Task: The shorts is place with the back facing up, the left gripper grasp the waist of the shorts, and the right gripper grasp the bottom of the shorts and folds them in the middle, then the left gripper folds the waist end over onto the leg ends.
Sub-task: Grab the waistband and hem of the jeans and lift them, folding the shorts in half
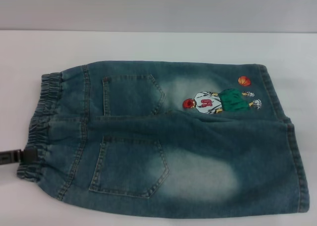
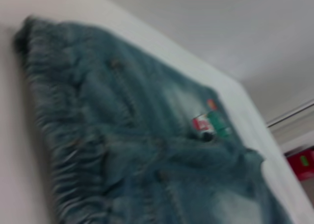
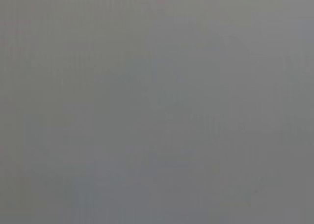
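Blue denim shorts [image 1: 163, 141] lie flat on the white table [image 1: 148, 45], back up, with two back pockets showing. The elastic waist [image 1: 42, 127] is on the left and the leg ends [image 1: 292, 156] on the right. A cartoon basketball-player patch [image 1: 218, 101] sits on the far leg. My left gripper [image 1: 22, 156] comes in from the left edge and is above the near part of the waistband. The left wrist view shows the shorts [image 2: 137, 150] from the waist end, with the waistband [image 2: 54, 150] close by. My right gripper is out of view, and its wrist view is plain grey.
The white table extends beyond the shorts on the far side and to the left. A grey wall [image 1: 158, 8] rises behind the table's far edge. A red object [image 2: 301, 162] shows past the table's end in the left wrist view.
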Action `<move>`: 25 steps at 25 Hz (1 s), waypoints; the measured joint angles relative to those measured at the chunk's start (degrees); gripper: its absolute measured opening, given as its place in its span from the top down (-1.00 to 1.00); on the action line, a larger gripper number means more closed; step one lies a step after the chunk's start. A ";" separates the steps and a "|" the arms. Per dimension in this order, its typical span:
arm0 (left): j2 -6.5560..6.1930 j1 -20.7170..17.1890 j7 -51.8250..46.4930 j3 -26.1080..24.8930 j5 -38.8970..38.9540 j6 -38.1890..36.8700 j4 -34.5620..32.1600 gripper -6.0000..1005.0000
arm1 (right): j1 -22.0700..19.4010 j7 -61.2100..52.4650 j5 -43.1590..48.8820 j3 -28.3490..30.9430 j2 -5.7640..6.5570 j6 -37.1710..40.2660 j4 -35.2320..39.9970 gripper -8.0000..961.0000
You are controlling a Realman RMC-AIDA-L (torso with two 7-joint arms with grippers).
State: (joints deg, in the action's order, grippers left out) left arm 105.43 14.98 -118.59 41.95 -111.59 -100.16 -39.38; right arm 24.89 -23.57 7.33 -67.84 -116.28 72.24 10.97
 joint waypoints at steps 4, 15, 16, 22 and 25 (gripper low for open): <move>0.49 -0.25 -0.54 -0.06 -2.47 2.03 0.00 -0.68 | 0.09 0.02 0.11 -0.17 0.00 0.00 0.01 -0.50; 0.55 -0.56 -1.33 -0.60 -3.53 4.92 0.01 -0.68 | 0.16 0.02 0.14 -0.44 -0.13 0.00 0.02 -0.50; 0.52 -0.55 -1.52 -0.63 -3.92 5.25 0.00 -0.68 | 0.16 0.02 0.14 -0.44 -0.14 0.00 0.02 -0.50; 0.47 -0.26 -2.53 -0.72 -6.90 7.36 0.01 -0.68 | 0.17 0.02 0.14 -0.42 -0.17 0.00 0.02 -0.50; 0.47 -0.11 -2.69 -0.78 -7.70 8.00 0.00 -0.68 | 0.36 0.02 0.14 -0.48 -0.17 0.00 0.00 -0.50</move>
State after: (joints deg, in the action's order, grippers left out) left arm 105.91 14.87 -121.28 41.17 -119.29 -92.16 -39.37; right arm 25.25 -23.55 7.47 -68.32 -116.45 72.24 10.97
